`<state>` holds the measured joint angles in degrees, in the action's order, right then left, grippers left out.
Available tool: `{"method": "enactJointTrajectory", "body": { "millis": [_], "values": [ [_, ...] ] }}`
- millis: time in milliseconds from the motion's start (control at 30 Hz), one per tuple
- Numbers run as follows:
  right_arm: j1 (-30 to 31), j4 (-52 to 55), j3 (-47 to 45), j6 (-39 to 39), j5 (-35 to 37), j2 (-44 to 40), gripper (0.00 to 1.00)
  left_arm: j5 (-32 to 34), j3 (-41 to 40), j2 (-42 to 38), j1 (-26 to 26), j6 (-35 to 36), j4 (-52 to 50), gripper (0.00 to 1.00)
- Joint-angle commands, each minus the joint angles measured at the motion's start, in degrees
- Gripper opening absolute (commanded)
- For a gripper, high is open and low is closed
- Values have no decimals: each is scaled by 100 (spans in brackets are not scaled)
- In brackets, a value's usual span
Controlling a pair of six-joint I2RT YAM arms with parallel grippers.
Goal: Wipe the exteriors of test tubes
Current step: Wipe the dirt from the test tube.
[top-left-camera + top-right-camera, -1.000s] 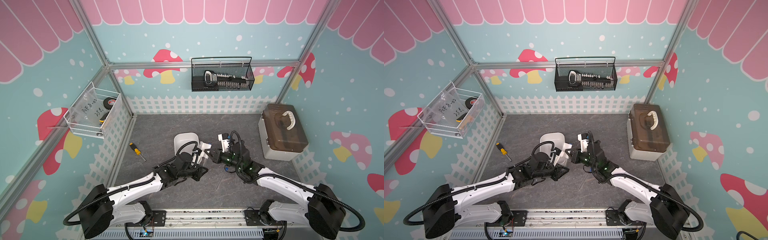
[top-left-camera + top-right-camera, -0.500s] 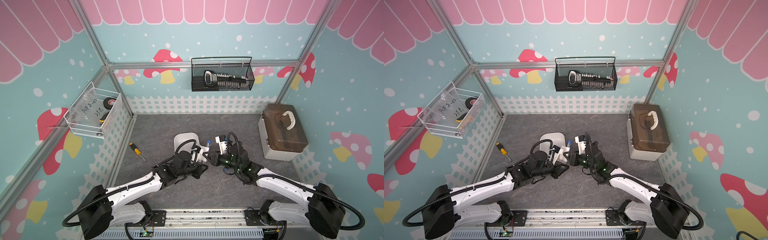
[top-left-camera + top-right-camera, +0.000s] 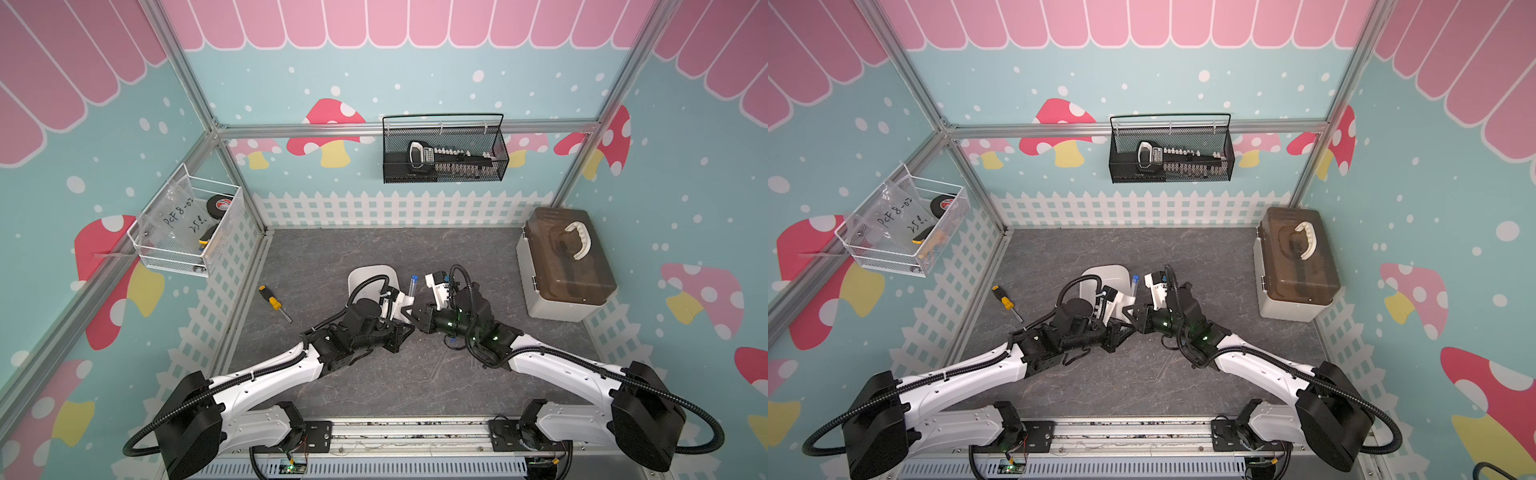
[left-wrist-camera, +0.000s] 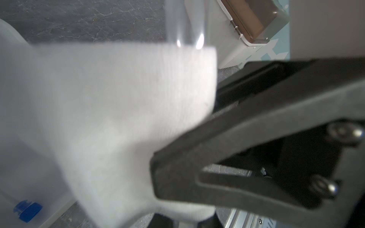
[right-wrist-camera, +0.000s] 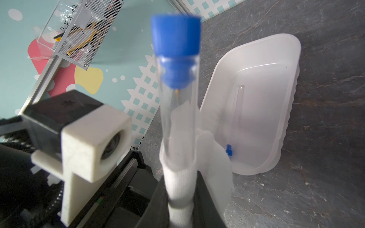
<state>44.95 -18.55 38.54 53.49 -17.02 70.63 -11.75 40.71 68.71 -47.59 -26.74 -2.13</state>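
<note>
The dark grey, stone-patterned surface (image 3: pixel 332 257) carries a white plastic tray (image 3: pixel 362 273) near its middle. A yellow-and-black-handled screwdriver (image 3: pixel 272 301) lies flat toward the left wall, and a pale grey box with a brown translucent lid (image 3: pixel 565 266) stands at the right edge.

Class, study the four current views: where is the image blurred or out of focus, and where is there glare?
Left wrist view: the white cloth is close and blurred, with two glare spots on the clear, blue-capped test tube; right wrist view: that tube's cap is soft, while the white plastic tray behind is sharp; both top views: evenly lit and sharp.
</note>
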Motion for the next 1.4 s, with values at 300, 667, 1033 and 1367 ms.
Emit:
{"method": "enactJointTrajectory", "body": {
  "millis": [300, 667, 1033, 1367],
  "values": [
    [-32, 367, 223, -108, 152, 194, 17, -73, 240, -4, 56, 8, 393, 8],
    [-496, 685, 890, -493, -82, 344, 18, -57, -123, -156, -76, -217, 424, 8],
    [-571, 743, 962, -551, 73, 188, 19, 15, -169, -43, -171, -249, 526, 8],
    [-482, 407, 546, -233, -190, 160, 21, 158, -25, -16, -167, -126, 427, 8]
  ]
}}
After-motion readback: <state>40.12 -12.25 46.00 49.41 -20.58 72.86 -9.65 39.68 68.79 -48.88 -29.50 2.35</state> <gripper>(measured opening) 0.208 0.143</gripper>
